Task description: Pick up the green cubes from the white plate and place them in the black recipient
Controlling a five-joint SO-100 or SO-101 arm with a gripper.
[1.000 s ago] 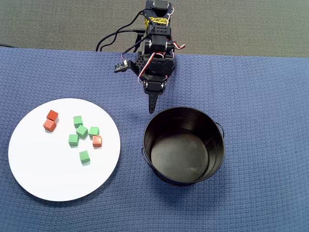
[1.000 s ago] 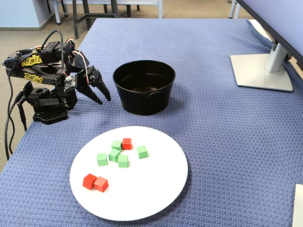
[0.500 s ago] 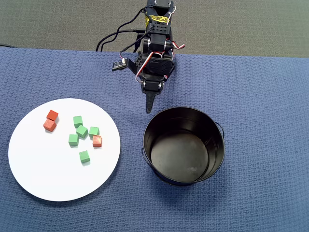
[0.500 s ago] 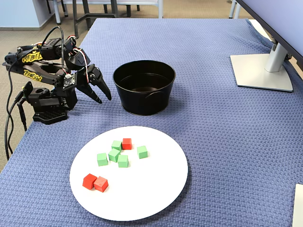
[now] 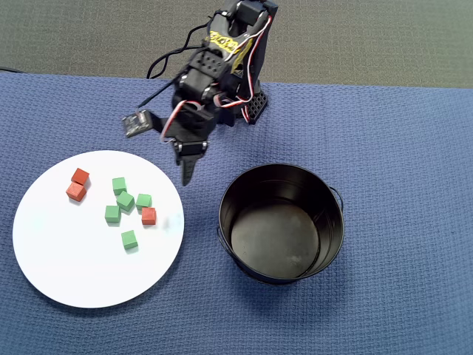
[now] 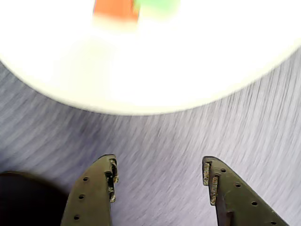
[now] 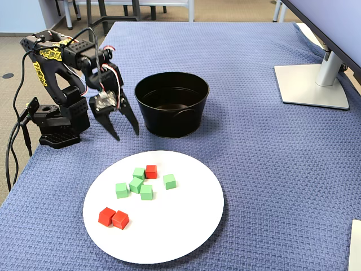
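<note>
Ahead of my gripper [image 7: 125, 130], five green cubes [image 7: 145, 192] sit on the white plate [image 7: 186, 237].
Jaws spread, empty; I should descend squarely over one cube, avoiding the red cubes [image 7: 150, 171]; black recipient [image 7: 171, 104] waits just beside.

From above, the arm leans toward the white plate [image 5: 66, 259], its jaws hanging over the blue tabletop [image 5: 399, 148] just off the rim. Five green cubes [image 5: 125, 200] and three red ones [image 5: 148, 215] lie on it; the black bucket [image 5: 281, 222] sits empty.

Glossy bucket [image 7: 172, 104] (cloth [image 7: 271, 164] woven).
</note>
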